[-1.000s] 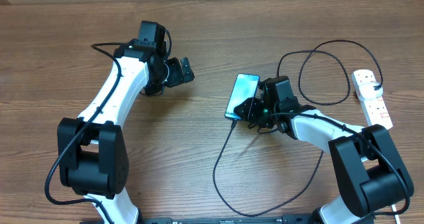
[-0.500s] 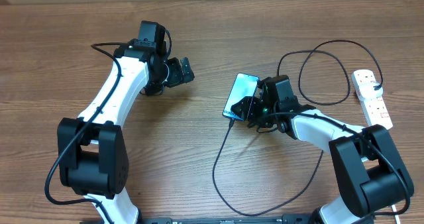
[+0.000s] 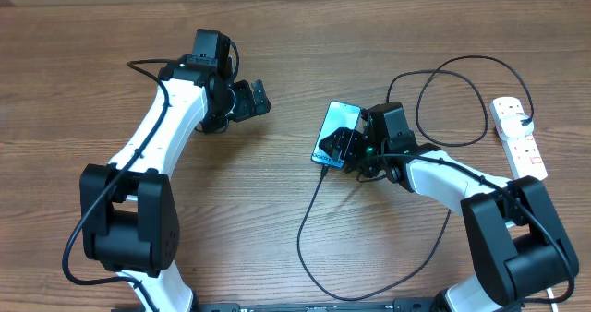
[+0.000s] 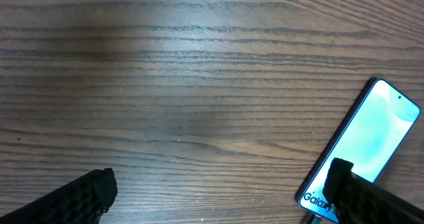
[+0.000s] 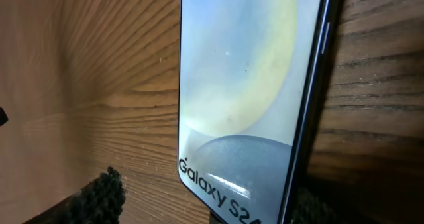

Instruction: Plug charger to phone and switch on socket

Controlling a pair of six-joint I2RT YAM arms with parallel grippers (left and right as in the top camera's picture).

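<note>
The phone [image 3: 337, 126] lies screen-up on the wooden worktop [image 3: 268, 210], long axis slanting, its text end meeting the charger [image 3: 301, 231]. The right pincer [image 3: 343, 150] straddles that end, open; left of the phone, the left pincer [image 3: 251, 99] gapes empty

From above, the light is bright and even over the whole worktop [image 3: 295, 63], and the shadows are soft and small. The left wrist view is dimmer and greyer, with a darker patch at the top left. The left fingers [image 4: 79, 194] in its bottom corners look black and a bit fuzzy. The right wrist view is very close and orange. The phone [image 5: 245, 85] screen glows, with a small white shine by the letters. The wood on its left is blurry.
</note>
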